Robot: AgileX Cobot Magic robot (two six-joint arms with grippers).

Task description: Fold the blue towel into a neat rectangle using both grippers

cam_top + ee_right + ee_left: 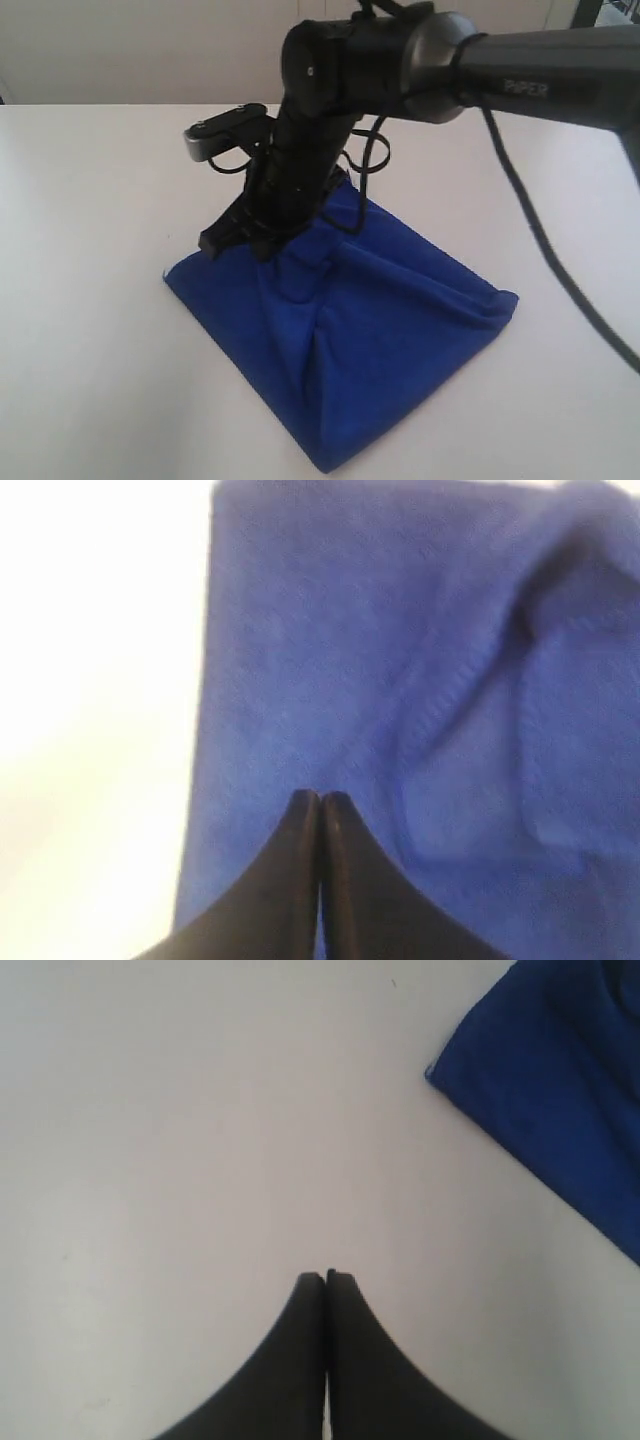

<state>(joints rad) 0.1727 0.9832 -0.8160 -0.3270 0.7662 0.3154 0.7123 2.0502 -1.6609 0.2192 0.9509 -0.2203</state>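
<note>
Here, the right claw [320, 798] is closed all the way, its two black fingers meeting at the tips and gripping nothing. Right under those tips lies the blue towel [340, 330], a soft, fuzzy royal-blue cloth. A raised fold crosses it at a slant just past the tips, beside a flatter folded-over patch. One straight edge of the towel runs close alongside the claw, with white bench [90, 300] on the other side of it.

In the exterior view this claw hangs low at the towel's far edge; whether it touches the cloth cannot be told. From there the towel spreads toward the camera as a rumpled, roughly four-sided shape. Creases fan out from under the claw, and one raised ridge runs down to the nearest corner.

The left claw [327, 1275] is closed too and empty. It hovers over bare bench. One corner of the towel lies ahead of its tips and off to one side, apart from it.

Farther back, the dark arm [560, 60] carrying the right claw bears the word "PIPER". A black cable [540, 240] trails from it.
</note>
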